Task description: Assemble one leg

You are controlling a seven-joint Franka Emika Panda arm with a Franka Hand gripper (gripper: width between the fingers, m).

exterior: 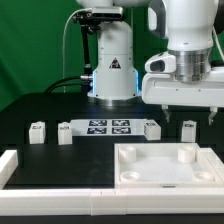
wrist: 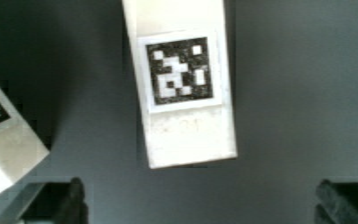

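Hovering straight down over the leg (wrist: 185, 85), the gripper (wrist: 197, 205) is spread wide.

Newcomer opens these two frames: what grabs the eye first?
The big white arm at the exterior view's right, hanging its open claw just above a small tagged leg. In the wrist view a leg fills the frame, tag facing the camera, clear of both fingers. Then the large white socketed board in front and the marker board mid-table.
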